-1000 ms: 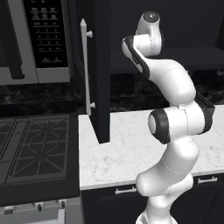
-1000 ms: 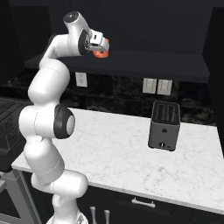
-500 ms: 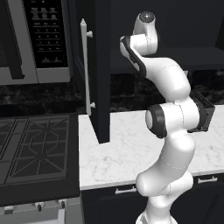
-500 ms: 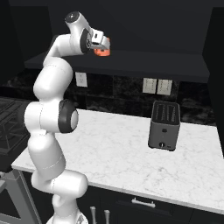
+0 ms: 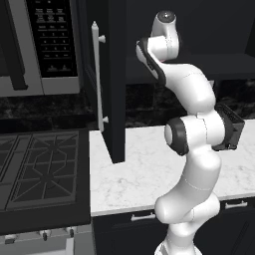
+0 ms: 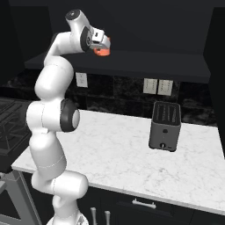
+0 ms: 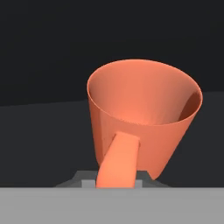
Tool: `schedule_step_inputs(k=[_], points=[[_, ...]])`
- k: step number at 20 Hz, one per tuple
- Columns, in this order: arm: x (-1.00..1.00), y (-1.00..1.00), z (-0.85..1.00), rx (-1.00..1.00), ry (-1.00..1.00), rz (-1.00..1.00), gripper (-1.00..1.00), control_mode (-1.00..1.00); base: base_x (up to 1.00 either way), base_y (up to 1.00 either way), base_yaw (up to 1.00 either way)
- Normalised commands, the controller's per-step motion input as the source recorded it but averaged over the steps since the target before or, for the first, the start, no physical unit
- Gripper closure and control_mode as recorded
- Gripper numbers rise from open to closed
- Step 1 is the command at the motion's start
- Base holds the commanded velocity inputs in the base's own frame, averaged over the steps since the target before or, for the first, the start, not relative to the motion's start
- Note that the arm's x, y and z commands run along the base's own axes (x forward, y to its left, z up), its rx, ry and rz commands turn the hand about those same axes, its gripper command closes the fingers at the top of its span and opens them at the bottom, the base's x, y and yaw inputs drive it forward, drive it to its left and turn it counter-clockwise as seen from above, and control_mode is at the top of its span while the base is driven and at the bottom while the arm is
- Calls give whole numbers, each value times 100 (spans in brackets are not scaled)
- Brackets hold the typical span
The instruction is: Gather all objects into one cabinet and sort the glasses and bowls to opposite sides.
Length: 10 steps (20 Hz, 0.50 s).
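Hand (image 6: 103, 47) clenched on the plain orange-red tapered mug (image 7: 142, 124) — fingers evidently pinching the handle. Mug sits at the front edge of the black wall cabinet's dark shelf (image 6: 145, 66), held there.

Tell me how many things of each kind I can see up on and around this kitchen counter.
Orange-red cup, in the gripper at the cabinet shelf: 1
Toaster: 1
Microwave: 1
Stove: 1
Open cabinet door: 1
Total: 5
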Motion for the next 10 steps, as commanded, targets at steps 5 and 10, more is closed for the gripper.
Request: schedule_step_inputs(k=[5, 10], points=[[-20, 0, -3, 0, 0, 0, 100, -100, 0, 0, 0], [-60, 5, -7, 0, 0, 0, 100, -100, 0, 0, 0]])
